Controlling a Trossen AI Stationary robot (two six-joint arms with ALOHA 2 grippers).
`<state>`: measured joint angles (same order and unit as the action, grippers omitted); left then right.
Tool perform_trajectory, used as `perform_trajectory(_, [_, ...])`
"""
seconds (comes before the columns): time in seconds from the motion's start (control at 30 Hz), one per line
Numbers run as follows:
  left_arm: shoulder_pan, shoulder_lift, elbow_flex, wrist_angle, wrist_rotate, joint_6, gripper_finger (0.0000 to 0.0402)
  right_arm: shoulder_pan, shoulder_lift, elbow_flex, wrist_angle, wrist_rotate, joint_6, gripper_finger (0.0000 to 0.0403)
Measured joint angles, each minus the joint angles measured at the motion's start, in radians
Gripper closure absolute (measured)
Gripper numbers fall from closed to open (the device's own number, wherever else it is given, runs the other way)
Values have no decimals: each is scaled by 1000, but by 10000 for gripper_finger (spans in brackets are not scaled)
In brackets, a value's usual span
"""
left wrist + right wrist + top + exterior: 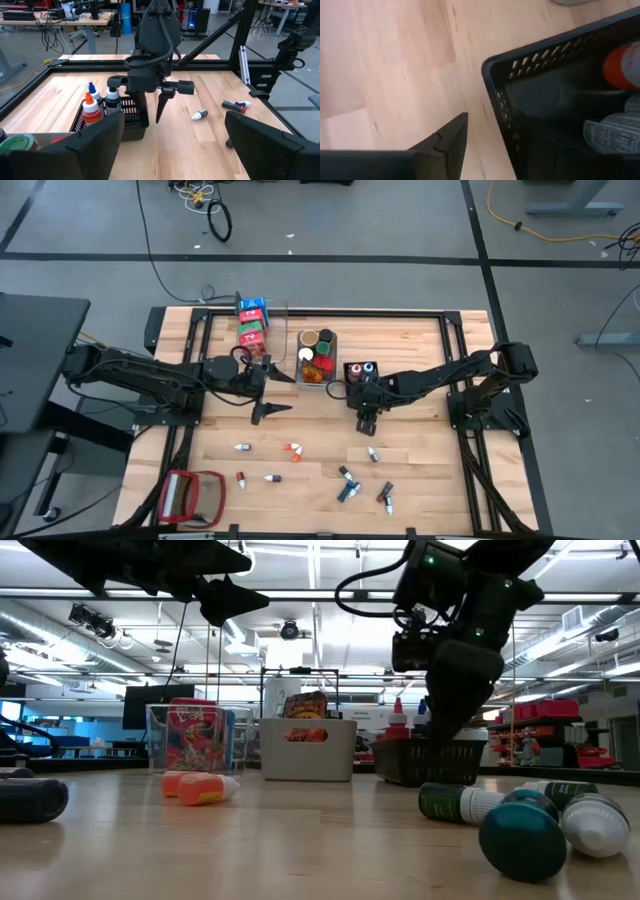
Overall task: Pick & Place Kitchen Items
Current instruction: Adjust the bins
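Note:
Several tiny bottles lie on their sides on the near half of the table, among them an orange-capped one (292, 450) (200, 787) and a white one (373, 453) (199, 115). Cartons stand in the clear bin (255, 320), jars in the grey bin (317, 358), and bottles in the black bin (360, 372) (107, 117). My left gripper (272, 391) (172, 125) hovers open over the table's middle, just near of the grey bin. My right gripper (366, 425) (152, 112) points down at the black bin's near corner (492, 67). It is open and holds nothing; both fingers show in its wrist view.
A red-framed flat object (190, 495) lies at the near left corner. A black frame (455, 320) runs round the table top. Bare wood lies between the bins and the scattered bottles. In the low view, green and white bottles (520, 830) lie close to the camera.

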<state>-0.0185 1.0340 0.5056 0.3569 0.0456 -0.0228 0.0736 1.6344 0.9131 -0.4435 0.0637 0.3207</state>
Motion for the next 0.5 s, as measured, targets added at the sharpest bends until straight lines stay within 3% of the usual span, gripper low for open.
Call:
perform_trajectory(0.3, [0, 0, 0, 0, 0, 0, 46, 38, 0, 0, 119, -107, 19, 236])
perform_trajectory(0.5, [0, 0, 0, 0, 0, 0, 46, 91, 0, 0, 145, -113, 38, 236])
